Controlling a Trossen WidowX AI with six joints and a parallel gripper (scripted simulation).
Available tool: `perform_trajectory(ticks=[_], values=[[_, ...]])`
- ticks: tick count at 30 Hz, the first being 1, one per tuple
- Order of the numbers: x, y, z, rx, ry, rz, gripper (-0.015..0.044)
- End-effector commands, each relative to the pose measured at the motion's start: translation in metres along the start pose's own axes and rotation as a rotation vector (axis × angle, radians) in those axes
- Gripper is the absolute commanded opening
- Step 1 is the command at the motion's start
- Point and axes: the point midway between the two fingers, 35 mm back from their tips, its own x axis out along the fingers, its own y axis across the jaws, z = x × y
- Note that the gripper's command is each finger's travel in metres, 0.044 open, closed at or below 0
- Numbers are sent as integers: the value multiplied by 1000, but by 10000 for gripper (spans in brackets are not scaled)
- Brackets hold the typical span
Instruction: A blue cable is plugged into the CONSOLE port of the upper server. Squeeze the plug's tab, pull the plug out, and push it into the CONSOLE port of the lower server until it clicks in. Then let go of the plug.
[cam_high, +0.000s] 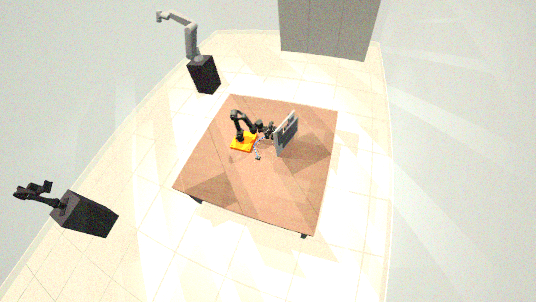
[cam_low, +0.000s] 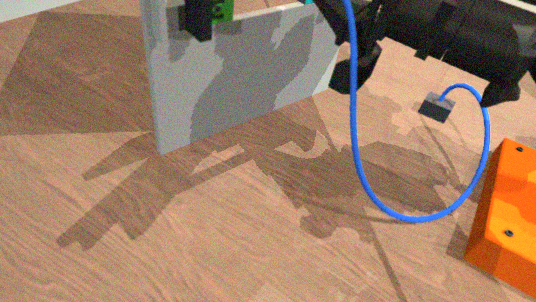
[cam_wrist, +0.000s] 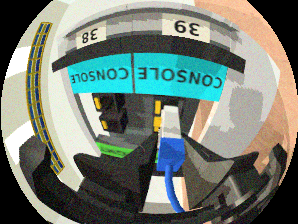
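in the wrist view, the gripper (cam_high: 272, 131) (cam_low: 332, 15) (cam_wrist: 168, 136) is clamped on the blue-and-white plug (cam_wrist: 171, 147) in the lower middle of the frame, a dark finger at either side. the plug's pale nose points up the frame toward the yellow-marked sockets below the larger cyan console label (cam_wrist: 180, 75); whether it is seated in one cannot be told. the blue cable (cam_high: 256, 147) (cam_low: 354, 100) (cam_wrist: 174, 192) leaves the plug's back end toward the bottom of the frame.

just beyond, number tag 39 (cam_wrist: 186, 28) sits above that label, with number tag 38 (cam_wrist: 90, 35) to its left, both upside down. two black sockets (cam_wrist: 114, 112) show left of the plug.

in the exterior view the cable dips in a wide loop and rises to a dark block (cam_low: 436, 107) at right of centre, near the orange base plate (cam_high: 234, 146) (cam_low: 481, 235) at the right edge. an upright grey panel (cam_high: 286, 135) (cam_low: 240, 75) stands at upper left.

farther off in the top view, beyond the wooden table (cam_high: 270, 200) (cam_low: 200, 265), a pale arm (cam_high: 190, 41) tops a black pedestal (cam_high: 205, 77) at upper left, and a grey cabinet (cam_high: 327, 27) stands at the top.
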Motion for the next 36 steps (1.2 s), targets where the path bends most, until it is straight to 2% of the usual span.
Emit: perform_trajectory(ticks=[1,36], values=[[0,0,0,-7,9,7,0],[-2,-4,4,-8,9,8,0]])
